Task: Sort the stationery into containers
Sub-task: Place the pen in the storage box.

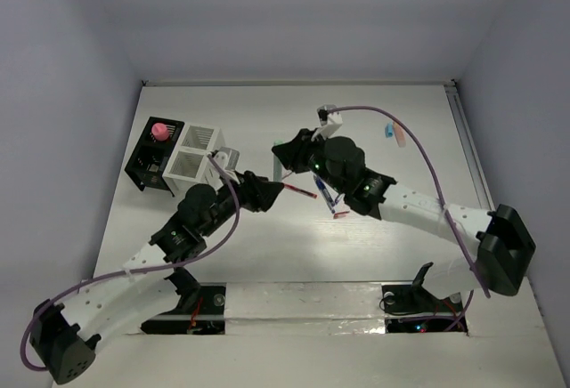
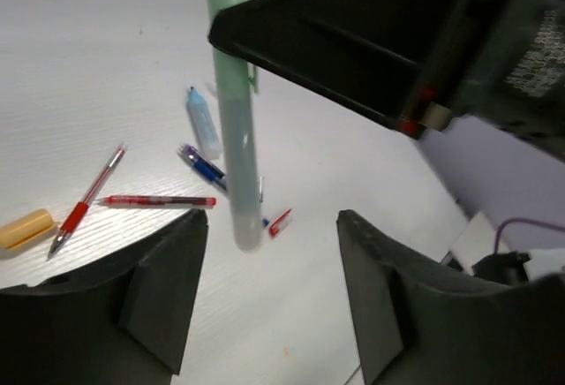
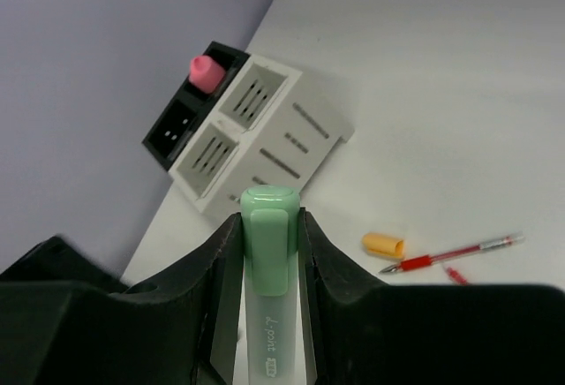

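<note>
A robotics lab cell: white table (image 1: 223, 103) boxed by plain pale walls (image 1: 303, 23), two cabled arms (image 1: 419, 206) bolted on

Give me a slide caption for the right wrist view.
Right gripper shut on a mint green highlighter; white slatted box, black box and red pen beyond.

Smooth, glossy plastic on the cap of the mint green highlighter (image 3: 267, 217), frosted and half see-through further down the barrel. Matt black plastic on the fingers of the right hand (image 3: 269, 244) and the left hand (image 2: 269, 226). White table (image 2: 88, 85), matt, with fine grain lines. Clear, shiny plastic on the red pens (image 2: 159, 200). Satin-smooth orange cap (image 2: 25, 229). Matt plastic white slatted box (image 3: 291, 138), matt black box (image 3: 181, 129), dull pink top (image 3: 206, 71).
</note>
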Robot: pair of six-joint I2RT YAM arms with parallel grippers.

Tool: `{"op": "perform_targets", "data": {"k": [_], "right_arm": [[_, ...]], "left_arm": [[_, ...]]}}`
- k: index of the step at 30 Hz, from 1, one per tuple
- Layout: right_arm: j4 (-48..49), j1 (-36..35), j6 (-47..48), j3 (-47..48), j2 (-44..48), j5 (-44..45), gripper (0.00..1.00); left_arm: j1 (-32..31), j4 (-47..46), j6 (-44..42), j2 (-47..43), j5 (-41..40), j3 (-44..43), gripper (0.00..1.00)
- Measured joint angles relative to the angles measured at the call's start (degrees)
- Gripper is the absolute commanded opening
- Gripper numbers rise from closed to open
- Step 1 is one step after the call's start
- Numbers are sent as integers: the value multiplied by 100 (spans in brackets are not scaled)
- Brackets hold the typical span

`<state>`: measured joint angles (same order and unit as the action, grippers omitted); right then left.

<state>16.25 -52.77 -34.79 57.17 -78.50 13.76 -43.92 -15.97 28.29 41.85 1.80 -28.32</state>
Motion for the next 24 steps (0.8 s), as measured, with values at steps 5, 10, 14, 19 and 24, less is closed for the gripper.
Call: {"op": "perform_targets", "data": {"k": [5,10,14,19,24], "right_arm": [[-129,435,31,782,-828,-291,0],[-140,546,162,1639,-1547,-317,0],[46,544,299,2256,-2159,-535,0],[402,540,442,3425,-3351,-874,0],[483,474,645,4909,-4662,-1134,0]], "left_arm": [[44,197,92,-717,-321,79,84],[48,1027,205,-1469,-516,-160,99],[48,1674,39,-2035,-796,-846,99],[52,1910,-522,-2356,-1357,-1816,99],[52,2037,-1078,-2420,-1939,-1847,99]]}}
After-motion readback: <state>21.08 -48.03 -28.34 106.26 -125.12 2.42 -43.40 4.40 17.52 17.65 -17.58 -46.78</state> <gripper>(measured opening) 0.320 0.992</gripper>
